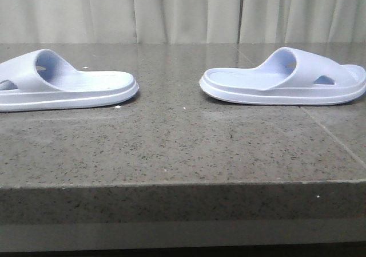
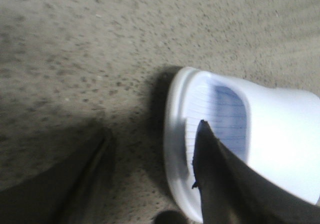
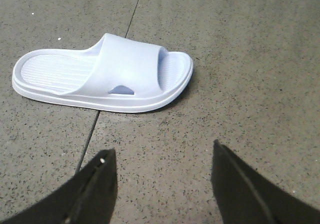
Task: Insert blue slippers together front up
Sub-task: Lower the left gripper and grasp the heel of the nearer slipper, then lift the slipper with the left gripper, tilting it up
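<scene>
Two pale lavender-blue slippers lie flat on the speckled stone table, soles down. The left slipper (image 1: 63,85) is at the left of the front view, partly cut by the frame edge. The right slipper (image 1: 286,79) is at the right. No gripper shows in the front view. In the left wrist view my left gripper (image 2: 155,134) is open and close over the toe end of the left slipper (image 2: 220,119); one finger (image 2: 210,164) overlaps its footbed. In the right wrist view my right gripper (image 3: 162,154) is open and empty, short of the right slipper (image 3: 125,69).
The stone table (image 1: 183,148) has its front edge close to the front camera. A seam line (image 1: 334,139) crosses the top at the right and runs under the right slipper in the right wrist view (image 3: 90,134). A pale curtain (image 1: 183,11) hangs behind.
</scene>
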You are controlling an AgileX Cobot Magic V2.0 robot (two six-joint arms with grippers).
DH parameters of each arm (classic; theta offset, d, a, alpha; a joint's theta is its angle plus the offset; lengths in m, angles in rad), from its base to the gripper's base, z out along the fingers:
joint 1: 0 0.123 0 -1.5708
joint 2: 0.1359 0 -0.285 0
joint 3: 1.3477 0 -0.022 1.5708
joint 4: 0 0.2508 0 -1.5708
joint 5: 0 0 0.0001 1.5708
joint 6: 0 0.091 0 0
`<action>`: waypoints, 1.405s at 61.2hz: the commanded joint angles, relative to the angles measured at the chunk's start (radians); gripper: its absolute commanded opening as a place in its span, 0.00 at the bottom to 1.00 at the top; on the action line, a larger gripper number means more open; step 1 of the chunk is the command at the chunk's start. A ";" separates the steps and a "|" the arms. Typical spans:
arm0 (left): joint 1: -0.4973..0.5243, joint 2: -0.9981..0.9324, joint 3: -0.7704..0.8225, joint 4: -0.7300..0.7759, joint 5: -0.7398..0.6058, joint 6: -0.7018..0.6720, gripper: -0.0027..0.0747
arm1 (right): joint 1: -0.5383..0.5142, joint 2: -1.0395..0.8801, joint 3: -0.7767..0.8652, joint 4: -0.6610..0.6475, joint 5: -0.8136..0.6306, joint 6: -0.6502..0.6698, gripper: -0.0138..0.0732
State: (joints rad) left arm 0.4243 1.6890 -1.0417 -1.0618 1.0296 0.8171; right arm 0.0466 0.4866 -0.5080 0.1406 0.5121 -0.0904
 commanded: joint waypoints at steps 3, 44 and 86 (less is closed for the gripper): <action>-0.047 -0.023 -0.029 -0.065 0.017 0.011 0.49 | 0.002 0.012 -0.036 -0.006 -0.062 -0.006 0.67; -0.135 0.030 -0.029 -0.056 0.001 0.011 0.24 | 0.002 0.012 -0.036 -0.006 -0.062 -0.006 0.67; -0.135 -0.166 -0.103 -0.206 0.187 0.045 0.01 | 0.002 0.012 -0.036 -0.006 -0.062 -0.006 0.67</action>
State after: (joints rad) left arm 0.2986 1.5975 -1.1129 -1.1602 1.1651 0.8532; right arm 0.0466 0.4874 -0.5080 0.1406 0.5121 -0.0904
